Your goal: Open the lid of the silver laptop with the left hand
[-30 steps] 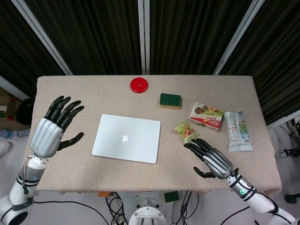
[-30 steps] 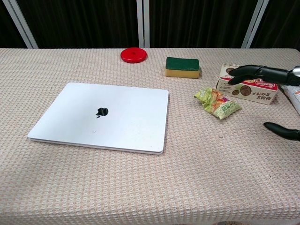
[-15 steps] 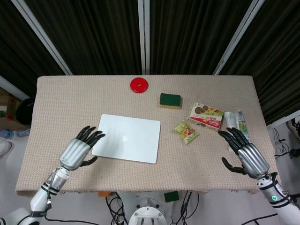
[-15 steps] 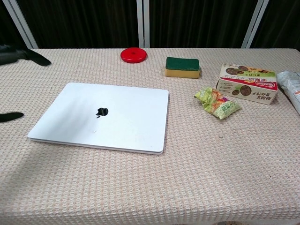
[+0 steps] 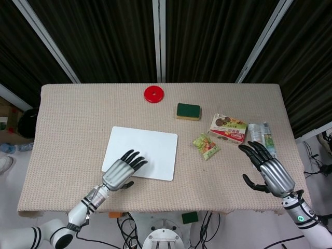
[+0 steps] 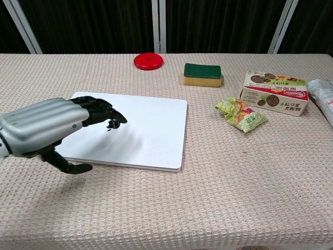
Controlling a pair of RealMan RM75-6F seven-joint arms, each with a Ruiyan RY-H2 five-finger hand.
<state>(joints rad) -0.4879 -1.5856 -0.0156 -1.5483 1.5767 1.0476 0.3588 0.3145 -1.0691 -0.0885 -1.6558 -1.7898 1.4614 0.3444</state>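
The silver laptop (image 5: 148,152) (image 6: 148,130) lies closed and flat at the middle of the table. My left hand (image 5: 121,173) (image 6: 49,130) hovers over the laptop's front left corner, palm down, fingers spread over the lid and thumb hanging in front of the near edge; it holds nothing. Whether its fingers touch the lid cannot be told. My right hand (image 5: 270,172) is open above the table's front right part, fingers apart, empty. It does not show in the chest view.
Behind the laptop lie a red disc (image 5: 154,94) (image 6: 148,61) and a green sponge (image 5: 188,111) (image 6: 202,73). To the right are a green snack packet (image 5: 206,146) (image 6: 241,114), a cracker box (image 5: 228,128) (image 6: 274,92) and a silvery wrapped pack (image 5: 261,136) (image 6: 322,96).
My left hand has swung in from the table's left side to above the laptop's front left corner. My right hand drew back toward the front right edge and left the chest view.
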